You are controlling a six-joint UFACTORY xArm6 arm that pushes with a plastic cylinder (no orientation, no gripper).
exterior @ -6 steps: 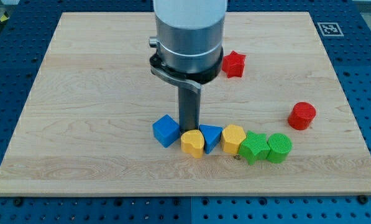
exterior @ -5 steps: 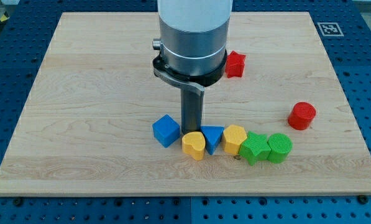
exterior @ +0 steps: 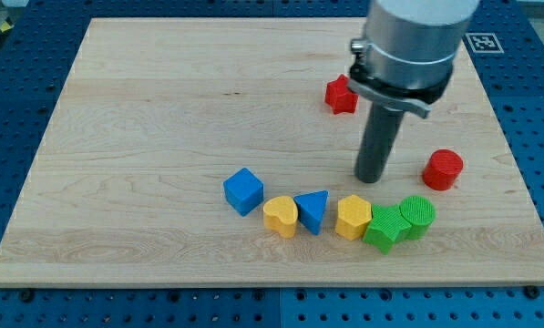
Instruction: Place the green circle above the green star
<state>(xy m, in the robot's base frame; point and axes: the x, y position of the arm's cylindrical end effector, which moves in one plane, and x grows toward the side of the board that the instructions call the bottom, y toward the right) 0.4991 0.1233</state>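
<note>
The green circle [exterior: 417, 216] lies near the view's bottom right, touching the green star [exterior: 384, 227], which sits just to its lower left. My tip [exterior: 373, 179] rests on the board above the yellow hexagon [exterior: 353, 216], up and to the left of both green blocks and apart from them. The dark rod hangs from the grey arm body at the view's top right.
A row runs left from the green star: yellow hexagon, blue triangle [exterior: 313, 210], yellow heart [exterior: 281, 216], blue cube [exterior: 243, 190]. A red cylinder [exterior: 443, 169] lies right of my tip. A red star [exterior: 342, 95] lies by the arm body. The wooden board [exterior: 144, 118] bears all.
My tip has moved to the view's right, from between the blue cube and blue triangle to above the yellow hexagon. The yellow hexagon, green star and green circle have shifted slightly.
</note>
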